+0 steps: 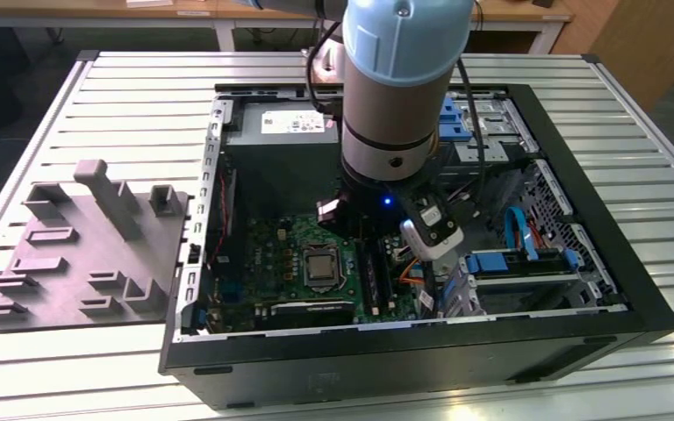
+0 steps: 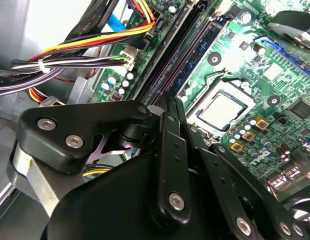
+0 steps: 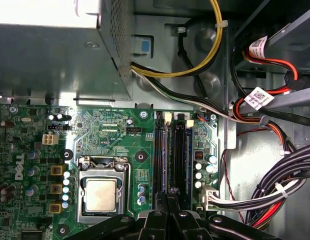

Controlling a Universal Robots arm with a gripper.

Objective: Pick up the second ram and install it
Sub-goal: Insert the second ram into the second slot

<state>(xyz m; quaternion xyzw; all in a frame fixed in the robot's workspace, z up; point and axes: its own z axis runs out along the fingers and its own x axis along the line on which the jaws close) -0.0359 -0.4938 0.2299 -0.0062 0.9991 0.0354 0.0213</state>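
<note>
Gripper (image 3: 171, 197): fingers pressed together, over the memory slots (image 3: 172, 150), aligned lengthwise for seating; second ram not discernible between fingers.

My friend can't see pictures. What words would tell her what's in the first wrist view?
A black gripper reaches down over the long black memory slots of a green motherboard inside an open computer case. A square silver processor sits in its socket beside the slots, a grey power supply lies beyond the board, and bundled coloured cables run alongside.
</note>
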